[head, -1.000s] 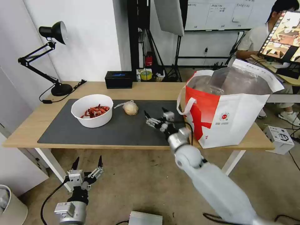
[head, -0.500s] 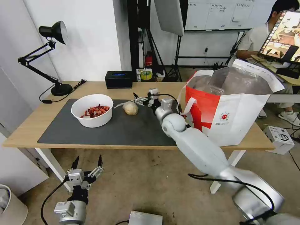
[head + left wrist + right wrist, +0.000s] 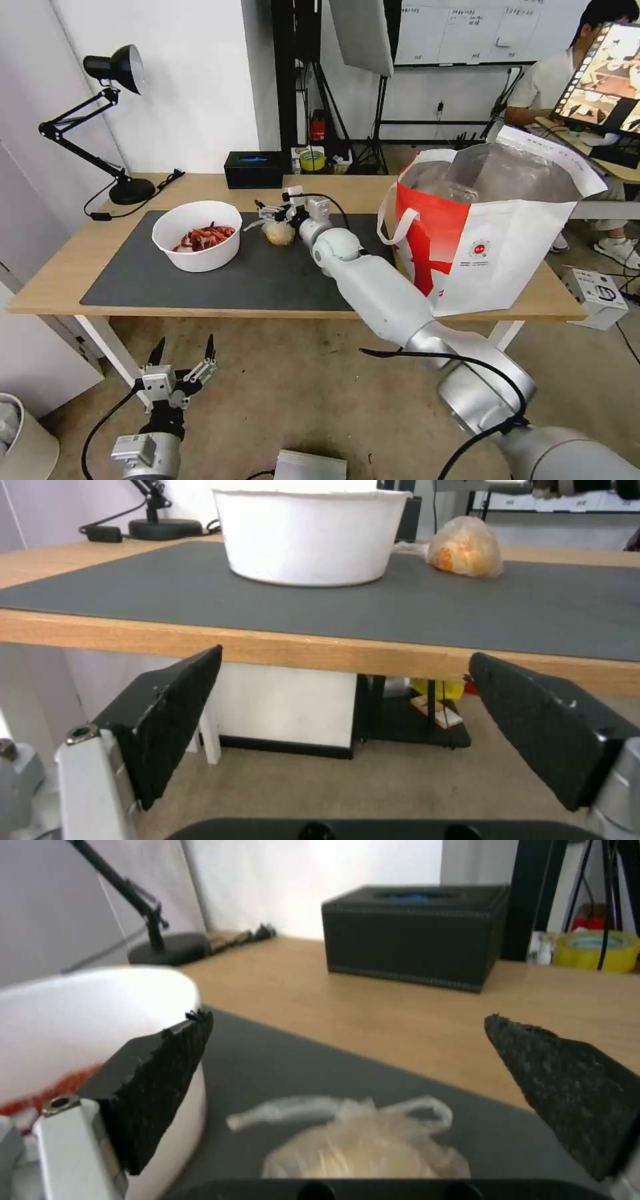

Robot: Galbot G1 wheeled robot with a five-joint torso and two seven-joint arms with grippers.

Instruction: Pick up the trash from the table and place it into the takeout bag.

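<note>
Right gripper [image 3: 279, 212] extended over the table [image 3: 60, 267], directly above the clear bag around a beige lump [image 3: 277, 231]; its 2 fingers [image 3: 160, 1075] spread wide with nothing between them; in the right wrist view the bag's knotted top sits low between the spread fingers, not touched by either. Bag rests on the dark grey mat [image 3: 267, 280], near the mat's far edge; white bowl of red shells [image 3: 197, 235] stands on the same mat to the robot's left of the bag, close but apart from it; in the right wrist view the bowl's rim lies just behind one finger. Takeout bag [image 3: 493, 233] stands upright on the right end of the table, mouth open, silver foil lining showing, 1 white loop handle hanging on the side facing the mat; bowl and bagged lump are both outside it. Black tissue box [image 3: 253, 170] at the far edge of the table behind the bag; black desk lamp [image 3: 100, 120] at the far left corner. Left gripper [image 3: 180, 363] parked about level with the table top, in front of its front edge at the robot's left, fingers parted and empty; left wrist view looks across the table edge at the bowl and the bagged lump on the mat.
</note>
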